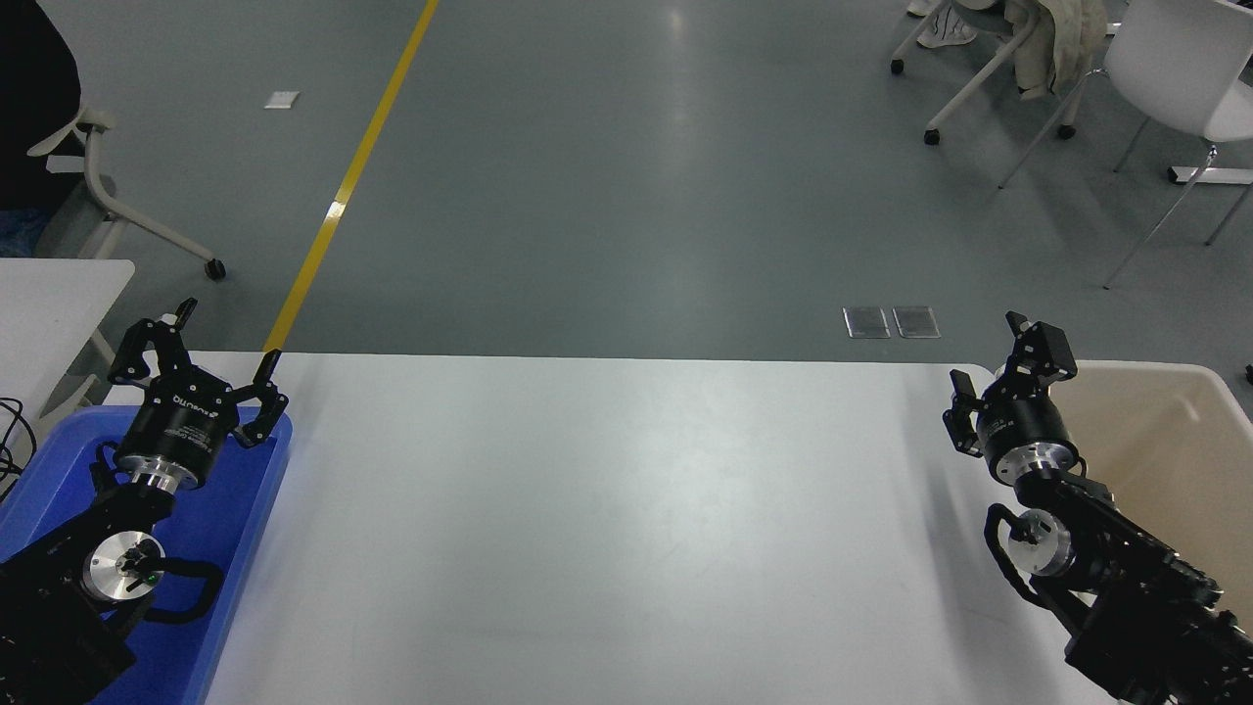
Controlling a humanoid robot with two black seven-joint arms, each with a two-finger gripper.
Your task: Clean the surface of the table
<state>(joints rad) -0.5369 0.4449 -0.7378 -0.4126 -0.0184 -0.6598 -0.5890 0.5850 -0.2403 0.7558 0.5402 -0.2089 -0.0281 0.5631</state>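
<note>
Lab floor — yellow floor line (354, 168), wheeled chairs (989, 69).

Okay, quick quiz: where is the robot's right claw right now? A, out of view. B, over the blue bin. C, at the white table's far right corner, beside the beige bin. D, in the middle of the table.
C: the right claw, open and holding nothing, sits at the far right corner of the table surface, beside the beige bin.
</note>
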